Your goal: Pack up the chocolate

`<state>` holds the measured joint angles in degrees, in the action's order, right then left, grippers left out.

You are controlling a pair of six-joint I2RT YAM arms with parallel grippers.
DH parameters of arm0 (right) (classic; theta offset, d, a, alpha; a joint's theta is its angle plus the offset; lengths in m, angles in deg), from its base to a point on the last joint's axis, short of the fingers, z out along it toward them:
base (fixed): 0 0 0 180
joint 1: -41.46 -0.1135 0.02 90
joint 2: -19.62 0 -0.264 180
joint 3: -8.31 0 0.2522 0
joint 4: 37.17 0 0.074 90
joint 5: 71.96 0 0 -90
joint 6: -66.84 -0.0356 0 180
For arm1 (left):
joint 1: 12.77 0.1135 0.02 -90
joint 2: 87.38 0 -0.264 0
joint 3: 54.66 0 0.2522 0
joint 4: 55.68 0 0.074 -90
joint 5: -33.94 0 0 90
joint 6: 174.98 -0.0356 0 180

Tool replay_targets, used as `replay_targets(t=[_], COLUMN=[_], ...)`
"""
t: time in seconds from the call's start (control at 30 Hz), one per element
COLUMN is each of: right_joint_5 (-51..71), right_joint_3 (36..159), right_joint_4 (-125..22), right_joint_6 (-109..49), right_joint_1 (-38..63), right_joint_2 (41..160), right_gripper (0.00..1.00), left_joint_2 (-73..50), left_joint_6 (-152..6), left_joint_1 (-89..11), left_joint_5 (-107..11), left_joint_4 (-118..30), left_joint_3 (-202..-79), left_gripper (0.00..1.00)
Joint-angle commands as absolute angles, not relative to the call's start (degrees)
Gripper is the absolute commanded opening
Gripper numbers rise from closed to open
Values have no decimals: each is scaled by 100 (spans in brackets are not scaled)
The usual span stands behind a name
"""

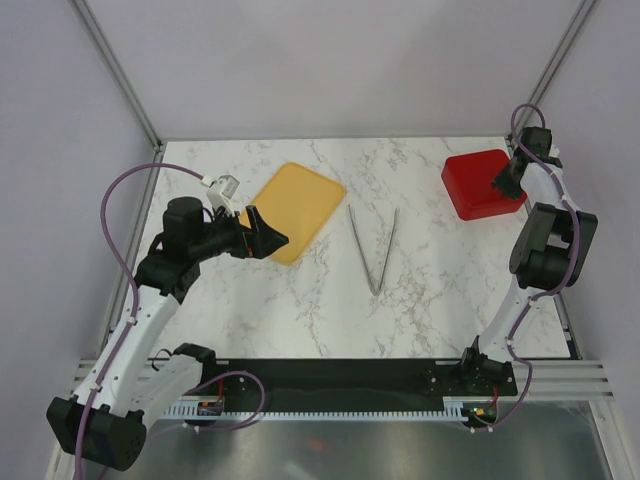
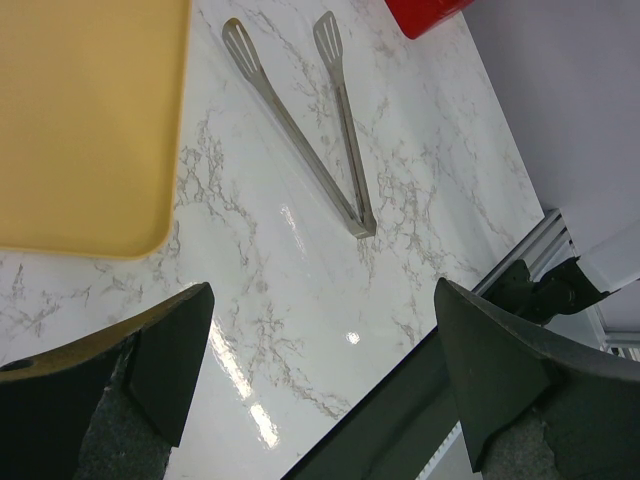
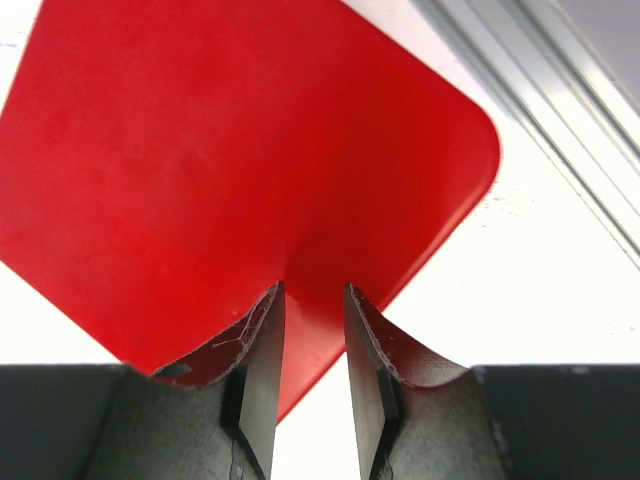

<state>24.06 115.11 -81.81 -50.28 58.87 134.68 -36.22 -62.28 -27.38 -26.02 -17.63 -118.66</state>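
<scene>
No chocolate pieces show in any view. The yellow-orange tray lies at the back left with a plain surface up; it also shows in the left wrist view. The red box sits at the back right, and only a smooth red face shows. My left gripper is open and empty beside the tray's near corner, above bare marble. My right gripper hangs over the red box's right edge. Its jaws stand a narrow gap apart, with nothing visible between them.
Metal tongs lie in a V on the marble between tray and box, tips pointing away; they also show in the left wrist view. A corner of the red box shows beyond them. Frame posts and grey walls close in the table.
</scene>
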Motion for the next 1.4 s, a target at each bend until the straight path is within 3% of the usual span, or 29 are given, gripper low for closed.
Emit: replay_targets(t=[0.0,0.67,0.9,1.0,1.17,1.27,1.37], right_joint_5=[2876,2912,2130,1893,1979,2558,2816], right_joint_3=[11243,11093,12085,12534,13106,12862,11843], right_joint_4=[-8539,-8917,-8882,-8943,-9364,-9777,-9481], right_joint_6=[-4821,-4839,-4821,-4803,-4856,-4813,-4760], right_joint_1=[5886,5912,5860,5763,5728,5745,5842], right_joint_2=[13361,13159,12930,13271,13940,14117,13792], right_gripper=[38,39,37,33,35,35,34], left_joint_2=[-3684,-3763,-3737,-3746,-3755,-3746,-3781], left_joint_6=[-6318,-6301,-6309,-6301,-6301,-6309,-6301], left_joint_1=[-2719,-2719,-2710,-2701,-2692,-2684,-2684], left_joint_5=[-2670,-2767,-2714,-2723,-2741,-2758,-2784], left_joint_4=[-1898,-1889,-1889,-1889,-1889,-1881,-1863], left_joint_3=[-11870,-11852,-11879,-11887,-11870,-11844,-11826], left_gripper=[100,100,100,100,100,100,100])
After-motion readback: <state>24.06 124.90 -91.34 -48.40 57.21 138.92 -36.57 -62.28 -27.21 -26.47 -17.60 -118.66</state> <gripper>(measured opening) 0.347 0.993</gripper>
